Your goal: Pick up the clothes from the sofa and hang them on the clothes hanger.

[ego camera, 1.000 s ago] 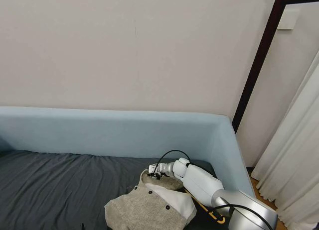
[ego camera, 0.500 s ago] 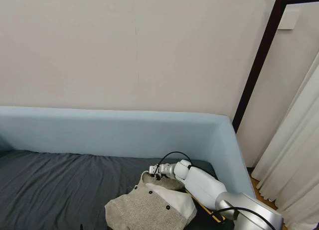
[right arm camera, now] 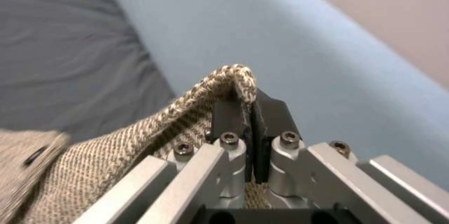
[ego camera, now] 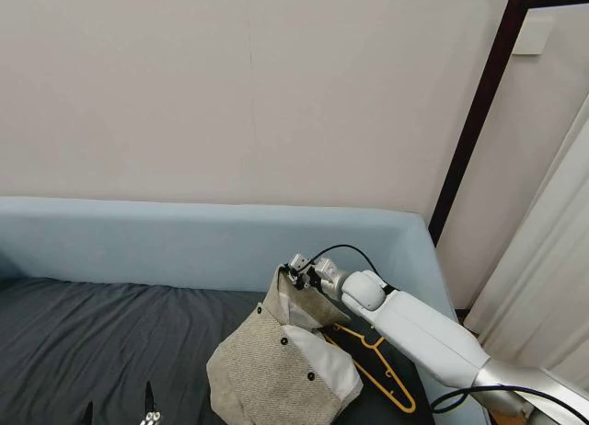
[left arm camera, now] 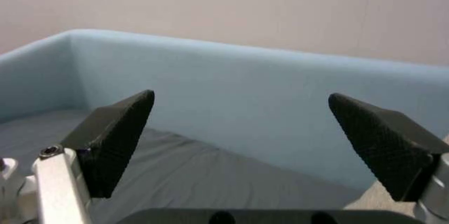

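Beige knitted buttoned garment (ego camera: 276, 374) hangs by its collar, pinched in the right tool (ego camera: 296, 270), lower part on the dark grey sofa seat (ego camera: 92, 342) beside a yellow clothes hanger (ego camera: 401, 404). Left tool (left arm camera: 238, 100) hovers spread wide over the seat.

Sofa (ego camera: 184, 246) with garment (ego camera: 276, 374), yellow hanger (ego camera: 401, 404)

We see a beige knit cardigan (ego camera: 276, 370) with dark buttons and white lining at lower middle of the frame, its collar pinched in the right gripper (ego camera: 296, 271) and peaked upward, lower folds slumped on the dark sofa seat (ego camera: 92, 342); a yellow hanger (ego camera: 372, 373) lies flat just right of it
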Tool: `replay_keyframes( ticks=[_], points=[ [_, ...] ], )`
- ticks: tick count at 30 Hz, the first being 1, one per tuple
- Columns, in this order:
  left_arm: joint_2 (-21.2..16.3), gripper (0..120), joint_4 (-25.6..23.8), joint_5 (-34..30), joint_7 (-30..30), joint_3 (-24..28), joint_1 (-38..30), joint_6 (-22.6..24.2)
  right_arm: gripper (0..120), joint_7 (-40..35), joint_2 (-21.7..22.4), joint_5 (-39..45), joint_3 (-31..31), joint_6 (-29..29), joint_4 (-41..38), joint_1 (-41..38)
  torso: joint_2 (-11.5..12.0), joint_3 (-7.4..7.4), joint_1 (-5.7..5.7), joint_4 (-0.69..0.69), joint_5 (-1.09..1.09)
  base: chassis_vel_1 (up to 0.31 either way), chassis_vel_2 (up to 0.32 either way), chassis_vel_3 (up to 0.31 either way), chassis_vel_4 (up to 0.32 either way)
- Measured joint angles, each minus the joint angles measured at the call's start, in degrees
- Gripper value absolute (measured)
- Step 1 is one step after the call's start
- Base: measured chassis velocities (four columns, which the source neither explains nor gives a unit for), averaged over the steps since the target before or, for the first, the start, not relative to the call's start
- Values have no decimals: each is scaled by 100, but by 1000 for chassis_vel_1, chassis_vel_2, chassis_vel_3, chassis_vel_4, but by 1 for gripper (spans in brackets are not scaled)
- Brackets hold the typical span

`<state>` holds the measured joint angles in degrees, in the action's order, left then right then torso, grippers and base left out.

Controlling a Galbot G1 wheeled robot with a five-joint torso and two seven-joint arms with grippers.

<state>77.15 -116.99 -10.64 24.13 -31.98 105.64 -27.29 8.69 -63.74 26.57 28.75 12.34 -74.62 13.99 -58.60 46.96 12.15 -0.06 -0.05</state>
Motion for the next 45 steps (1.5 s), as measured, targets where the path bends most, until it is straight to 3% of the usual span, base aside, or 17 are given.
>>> replay_keyframes(
  ticks=[7, 10, 13, 15, 17, 18, 20, 22, 27, 35, 40, 43, 45],
  points=[
    [-1116, 97, -253, -1555, 122, 411, -801, 1126, 0, -900, 631, 306, -540, 510, -1022, 722, 0, 0, 0, -4, 2, 0, 0, 0, 0],
    [-1347, 97, -168, -1991, 258, 737, -1143, 1426, 0, -1019, 771, 374, -619, 628, -1272, 925, 0, 0, 0, -4, 0, 0, 0, 0, 0],
    [-1470, 96, -118, -2189, 319, 883, -1314, 1549, 0, -1067, 756, 384, -588, 680, -1324, 946, 0, 0, 0, -6, 0, 0, 0, 0, 0],
    [-1642, 96, -112, -2544, 469, 1076, -1541, 1744, 0, -1091, 569, 395, -399, 722, -1296, 822, 0, 1, 0, 7, 1, 0, 0, 0, 0],
    [-1682, 95, -135, -2673, 532, 1131, -1613, 1832, 0, -1100, 532, 389, -367, 725, -1281, 798, 0, 0, 0, 7, 0, 0, 0, 0, 0],
    [-1783, 93, -223, -3049, 711, 1255, -1804, 2107, 0, -1117, 434, 378, -284, 732, -1220, 741, 0, 0, 0, 2, 0, 0, 0, 0, 0],
    [-1840, 90, -263, -3220, 821, 1303, -1901, 2284, 0, -1127, 374, 375, -235, 734, -1163, 703, 0, 1, 0, -2, 0, 0, 0, 0, 0],
    [-2011, 86, -281, -3519, 982, 1424, -2151, 2661, 0, -1149, 283, 379, -176, 747, -1103, 668, 0, 1, 0, 1, 0, 0, 0, 0, 0],
    [-2229, 93, -98, -4234, 1461, 1912, -2894, 3181, 0, -1195, 310, 371, -177, 791, -1152, 754, 0, 1, 1, -3, 1, 0, 0, 0, 0],
    [-2064, 94, 232, -5087, 2115, 2774, -4147, 3862, 0, -1256, 436, 385, -268, 856, -1225, 837, 0, 1, 1, -2, 1, 0, 0, 0, 0],
    [-1600, 97, 763, -5342, 2424, 3206, -4983, 4049, 0, -1265, 569, 398, -353, 896, -1308, 934, 1, 1, 1, 0, 3, 0, 0, 0, 0],
    [-1102, 97, 1304, -5469, 2748, 3396, -5500, 4187, 0, -1273, 668, 408, -383, 906, -1356, 979, 1, 1, 1, -2, 2, 0, 0, 0, 0],
    [-1063, 97, 1359, -5473, 2784, 3416, -5543, 4202, 0, -1273, 679, 409, -386, 907, -1360, 982, 1, 1, 1, -2, 2, 0, 0, 0, 0]
  ],
)
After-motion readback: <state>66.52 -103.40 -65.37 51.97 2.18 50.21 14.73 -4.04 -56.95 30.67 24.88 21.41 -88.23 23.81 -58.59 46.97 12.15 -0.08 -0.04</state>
